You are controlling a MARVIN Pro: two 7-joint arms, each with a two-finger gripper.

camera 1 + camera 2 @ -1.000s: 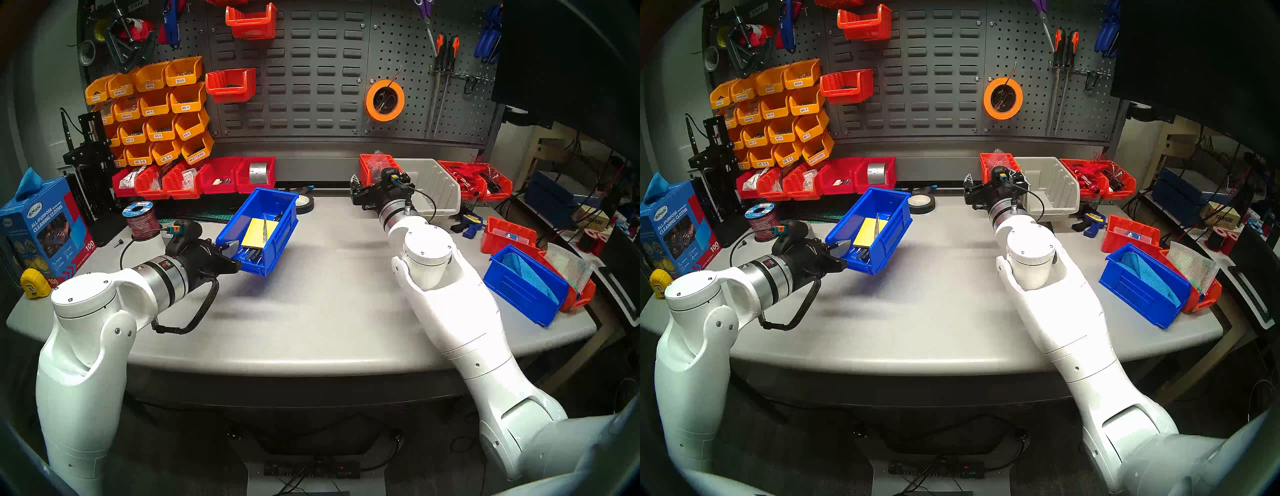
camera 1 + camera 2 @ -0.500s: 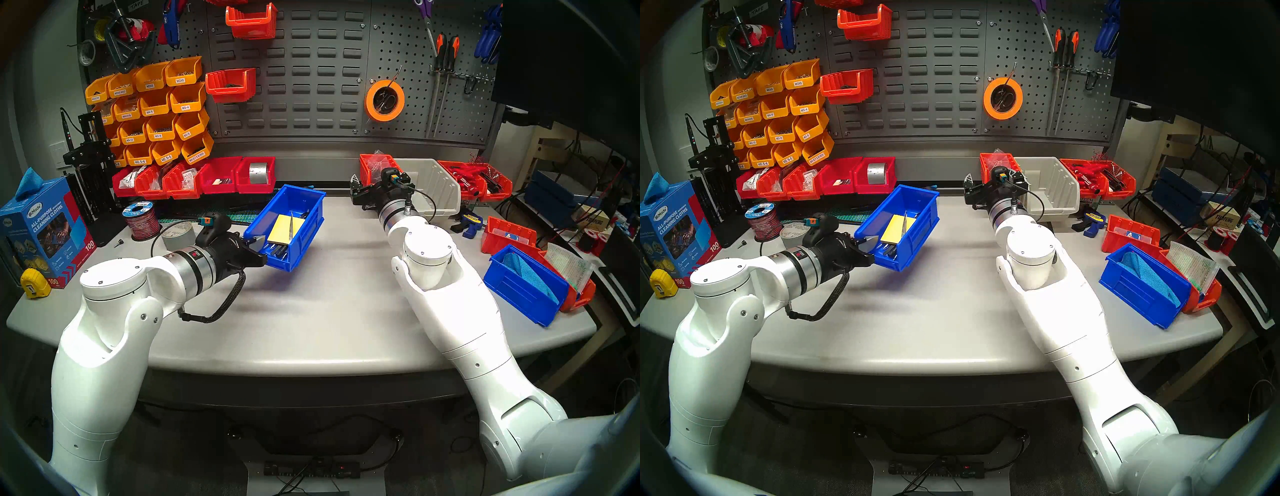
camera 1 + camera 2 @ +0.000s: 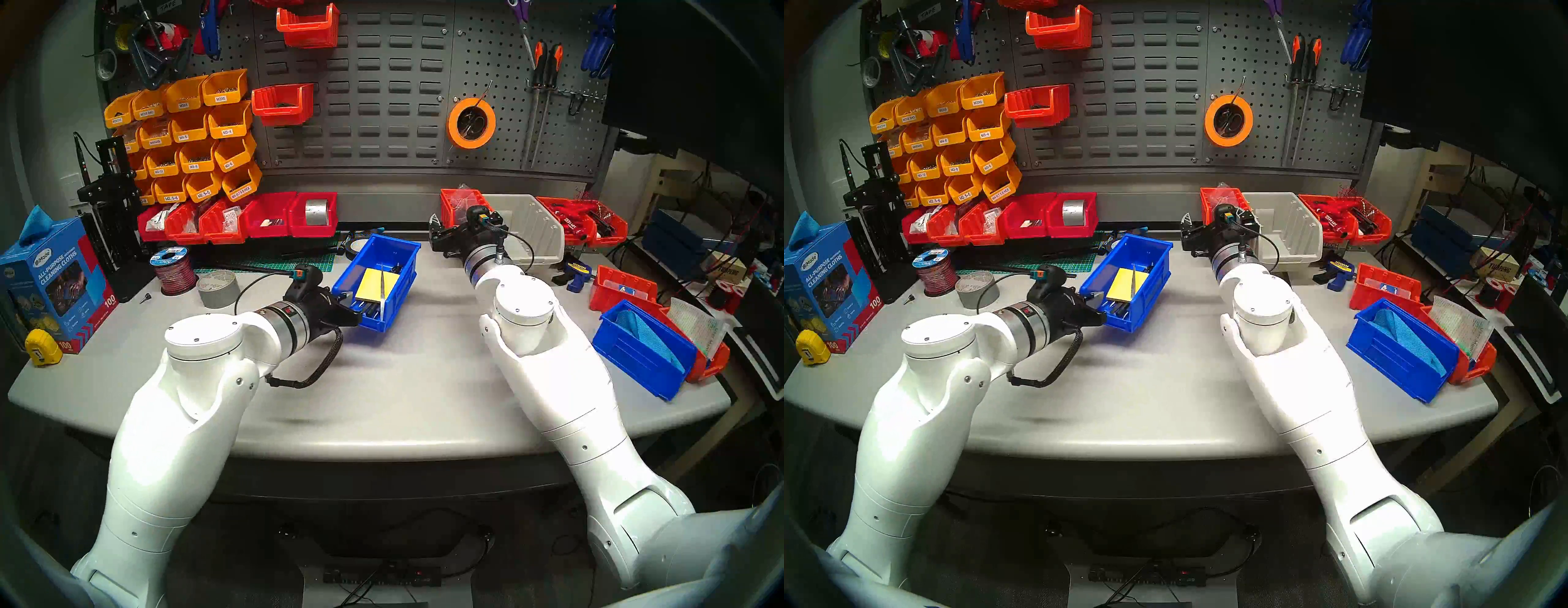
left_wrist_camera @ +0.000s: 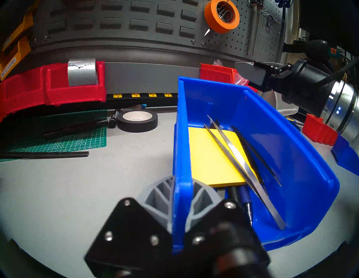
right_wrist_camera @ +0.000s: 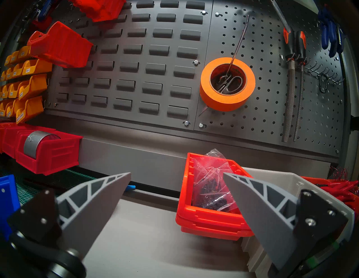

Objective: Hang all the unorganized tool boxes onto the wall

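Workbench, mid-carry: I am holding the blue bin (image 3: 377,283) over the table (image 3: 403,382), my left gripper (image 4: 181,201) pinching its left side wall.

I am keeping the bin level so the yellow notepad (image 4: 211,157) and tweezers (image 4: 242,170) stay put, aiming its far rim at the louvred wall (image 3: 360,93); the right gripper (image 5: 176,194) is waiting, jaws spread and empty.

Your left gripper (image 3: 354,316) reaches forward and rightward, fingers (image 4: 155,196) clamped together; your right gripper (image 5: 176,196) points forward, roughly level, fingers spread wide, holding nothing.
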